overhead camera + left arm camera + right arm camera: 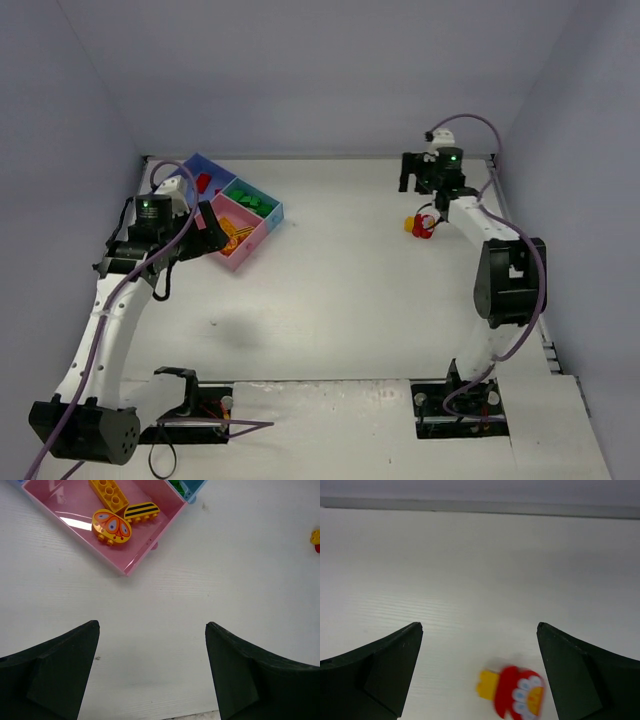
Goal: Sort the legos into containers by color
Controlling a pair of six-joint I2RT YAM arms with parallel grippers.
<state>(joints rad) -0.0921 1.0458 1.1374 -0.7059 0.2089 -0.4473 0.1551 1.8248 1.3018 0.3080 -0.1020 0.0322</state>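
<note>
The tray [262, 238] lies at the back left. Its blue compartment [205, 163] holds a red brick [203, 182], the teal one [275, 212] holds green bricks [252, 201], and the pink one [247, 258] holds yellow and orange pieces [234, 236]. In the left wrist view the pink compartment [75, 522] holds a yellow brick [109, 492], an orange butterfly piece [111, 526] and a striped yellow piece [142, 511]. My left gripper [214, 232] [152, 630] is open and empty beside the tray's near edge. A red-and-yellow stacked lego [422, 225] [517, 696] lies on the table at the back right. My right gripper [412, 178] [480, 630] is open above it, not touching it.
The white table [340, 290] is walled by grey panels. The back wall [480, 490] is close ahead of the right gripper. The red-and-yellow lego also shows at the right edge of the left wrist view [316, 539].
</note>
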